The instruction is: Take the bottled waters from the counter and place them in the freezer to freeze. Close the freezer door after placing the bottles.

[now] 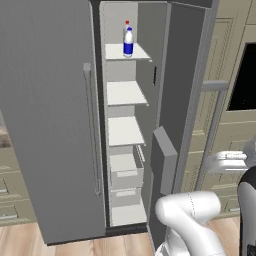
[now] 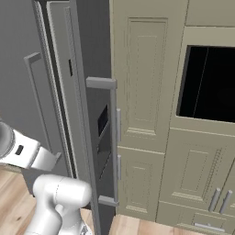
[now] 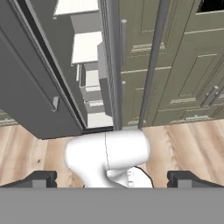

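The translucent-white plastic bottle with a blue label band and blue cap (image 1: 128, 42) hides most of a red-capped one (image 1: 126, 24). The tall freezer compartment (image 1: 145, 75) has grey walls and white shelves (image 1: 125, 92); its grey door (image 1: 47, 115) has a dark recess outside and a box jutting out inside, beside beige panelled cabinets (image 2: 147, 92) and light wood-grain floor (image 3: 188, 144)

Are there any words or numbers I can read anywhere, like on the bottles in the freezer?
None can be read.
Blue-capped bottle: its blue label band is too small to show any words.
Red-capped bottle: mostly hidden behind the other; no text visible.
Freezer door and beige cabinets: no writing.
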